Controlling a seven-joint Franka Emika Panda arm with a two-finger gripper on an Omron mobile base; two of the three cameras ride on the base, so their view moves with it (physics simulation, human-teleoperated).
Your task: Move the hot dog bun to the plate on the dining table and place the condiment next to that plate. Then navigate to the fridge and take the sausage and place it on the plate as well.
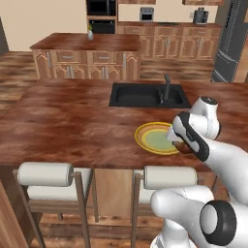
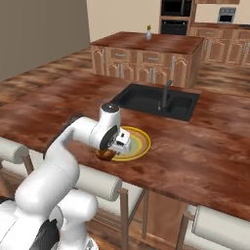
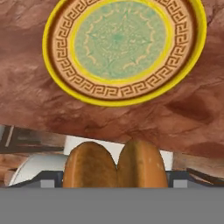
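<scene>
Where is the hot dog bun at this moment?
The hot dog bun is held in the gripper, at the bottom of the hand view, above the near edge of the dining table, just short of the plate.

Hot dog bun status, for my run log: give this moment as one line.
phase: carrying | hot dog bun: between fingers, short of plate | plate: bare | dining table: near edge below

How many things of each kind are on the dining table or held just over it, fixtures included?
plate: 1
hot dog bun, held by the end effector: 1
sink: 1
faucet: 1
Total: 4
</scene>
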